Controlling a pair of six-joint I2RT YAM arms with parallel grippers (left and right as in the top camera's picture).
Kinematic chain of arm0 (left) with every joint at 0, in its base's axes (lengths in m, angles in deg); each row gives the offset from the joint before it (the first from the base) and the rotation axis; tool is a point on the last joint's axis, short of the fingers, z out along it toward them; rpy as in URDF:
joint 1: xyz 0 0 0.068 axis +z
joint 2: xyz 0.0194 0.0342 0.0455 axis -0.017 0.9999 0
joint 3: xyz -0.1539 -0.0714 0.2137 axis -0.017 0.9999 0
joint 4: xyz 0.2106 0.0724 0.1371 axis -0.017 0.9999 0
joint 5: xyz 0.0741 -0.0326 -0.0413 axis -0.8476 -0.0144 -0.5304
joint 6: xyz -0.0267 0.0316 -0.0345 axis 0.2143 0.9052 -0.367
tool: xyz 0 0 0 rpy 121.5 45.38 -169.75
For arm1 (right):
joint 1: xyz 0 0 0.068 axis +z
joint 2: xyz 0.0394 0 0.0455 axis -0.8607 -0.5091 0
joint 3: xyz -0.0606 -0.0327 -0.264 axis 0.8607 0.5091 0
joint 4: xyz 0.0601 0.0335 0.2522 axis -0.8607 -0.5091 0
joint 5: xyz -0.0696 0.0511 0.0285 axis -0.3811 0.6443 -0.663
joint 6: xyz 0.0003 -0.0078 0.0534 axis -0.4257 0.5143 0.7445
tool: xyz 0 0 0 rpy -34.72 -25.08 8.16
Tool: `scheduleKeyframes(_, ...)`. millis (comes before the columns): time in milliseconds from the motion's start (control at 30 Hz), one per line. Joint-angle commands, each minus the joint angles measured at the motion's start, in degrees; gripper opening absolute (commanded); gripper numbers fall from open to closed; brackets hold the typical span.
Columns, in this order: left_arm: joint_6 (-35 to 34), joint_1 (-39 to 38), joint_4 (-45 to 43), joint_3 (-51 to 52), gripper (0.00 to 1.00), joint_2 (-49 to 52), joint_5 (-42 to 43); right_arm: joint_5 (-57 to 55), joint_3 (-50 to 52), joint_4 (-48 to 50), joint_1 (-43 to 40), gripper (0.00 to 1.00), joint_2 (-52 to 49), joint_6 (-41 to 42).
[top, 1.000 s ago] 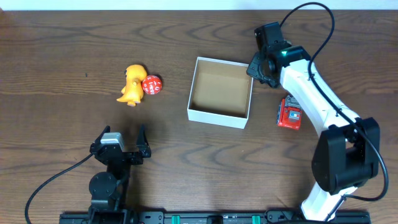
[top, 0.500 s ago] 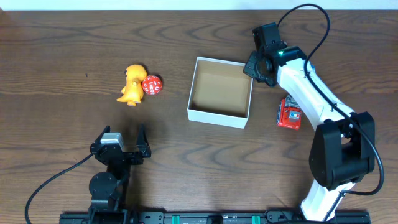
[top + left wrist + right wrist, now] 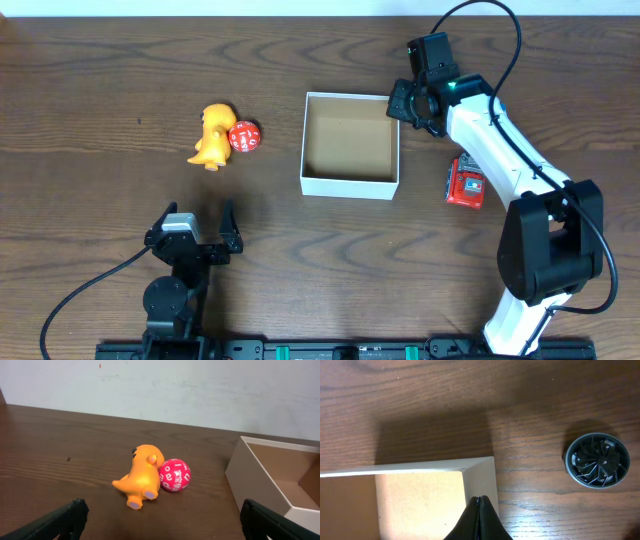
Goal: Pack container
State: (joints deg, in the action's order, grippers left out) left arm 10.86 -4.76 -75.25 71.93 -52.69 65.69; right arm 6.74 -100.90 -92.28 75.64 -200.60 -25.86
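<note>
The container [image 3: 347, 186], a shallow white box with a brown floor, sits right of the table's middle with nothing inside. My right gripper [image 3: 397, 108] is shut, its tips on the container's right wall near the far corner; in the right wrist view the shut right gripper [image 3: 480, 499] overlaps that wall [image 3: 480, 472]. An orange dinosaur toy [image 3: 212, 135] lies at the left, touching a red ball with white marks [image 3: 244, 137]. My left gripper [image 3: 198, 208] stands open near the front edge, holding nothing. In the left wrist view the dinosaur [image 3: 140, 477], ball [image 3: 174, 475] and container [image 3: 255, 485] lie beyond the left gripper [image 3: 162, 515].
A red toy car [image 3: 465, 182] lies right of the container, beside my right arm. In the right wrist view, a black round finned disc [image 3: 596, 460] rests on the wood just past the container's corner. A pale wall runs behind the table.
The container has slid left and turned square to the table, with my shut right gripper moving left along with its right wall. The left arm and the toys have not moved.
</note>
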Motion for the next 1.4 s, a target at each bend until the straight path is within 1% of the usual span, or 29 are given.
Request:
scheduleKeyframes(0, -0.07, 0.31, 2.16, 1.03, 0.98, 0.02, -0.50, 0.22, 0.09, -0.74, -1.14, 0.01, -0.57, -3.37)
scheduleKeyframes(133, -0.07, 0.31, 2.16, 1.03, 0.98, 0.02, -0.50, -4.20, -0.02, -4.09, -2.99, 0.01, 2.29, -4.68)
scheduleKeyframes(233, -0.07, 0.31, 2.16, 1.03, 0.98, 0.02, -0.50, -6.54, -0.04, -8.72, -4.90, 0.01, 7.96, -10.99)
scheduleKeyframes(267, -0.04, 0.31, 2.16, 1.03, 0.98, 0.02, -0.50, -6.51, -0.04, -10.80, -5.57, 0.04, 10.27, -13.84)
scheduleKeyframes(300, -0.04, 0.31, 2.16, 1.03, 0.98, 0.02, -0.50, -6.51, -0.04, -13.18, -6.23, 0.14, 12.90, -16.44)
scheduleKeyframes(333, -0.07, 0.31, 2.16, 1.03, 0.98, 0.02, -0.50, -6.51, -0.04, -15.50, -6.82, 0.26, 15.17, -18.18)
scheduleKeyframes(367, -0.07, 0.31, 2.16, 1.03, 0.98, 0.02, -0.50, -6.51, -0.04, -17.86, -7.41, 0.48, 17.64, -19.65)
scheduleKeyframes(433, -0.07, 0.31, 2.16, 1.03, 0.98, 0.02, -0.50, -6.49, -0.04, -23.34, -8.81, 0.95, 23.21, -22.38)
scheduleKeyframes(467, -0.07, 0.31, 2.16, 1.03, 0.98, 0.02, -0.50, -6.49, -0.04, -25.42, -9.44, 0.99, 25.51, -23.56)
scheduleKeyframes(533, -0.07, 0.31, 2.16, 1.03, 0.98, 0.02, -0.50, -6.38, -0.02, -30.32, -10.93, 0.99, 30.14, -26.23)
scheduleKeyframes(667, -0.07, 0.31, 2.16, 1.03, 0.98, 0.02, -0.50, -5.46, 0.33, -37.86, -13.14, 0.99, 35.01, -31.10)
scheduleKeyframes(733, -0.07, 0.31, 2.16, 1.03, 0.98, 0.02, -0.50, -2.80, 1.09, -39.43, -13.75, 0.99, 35.63, -32.85)
scheduleKeyframes(800, -0.07, 0.31, 2.16, 1.03, 0.98, 0.02, -0.50, -1.73, 2.62, -39.17, -14.23, 0.99, 35.47, -32.59)
scheduleKeyframes(933, -0.07, 0.31, 2.16, 1.03, 0.98, 0.02, -0.50, -1.75, 8.26, -34.38, -14.82, 0.99, 34.71, -28.52)
scheduleKeyframes(1167, -0.07, 0.31, 2.16, 1.03, 0.98, 0.02, -0.50, -1.86, 21.16, -20.90, -14.86, 0.99, 30.77, -27.65)
scheduleKeyframes(1367, -0.07, 0.31, 2.16, 1.03, 0.98, 0.02, -0.50, -2.16, 24.17, -15.34, -15.32, 0.99, 24.17, -25.73)
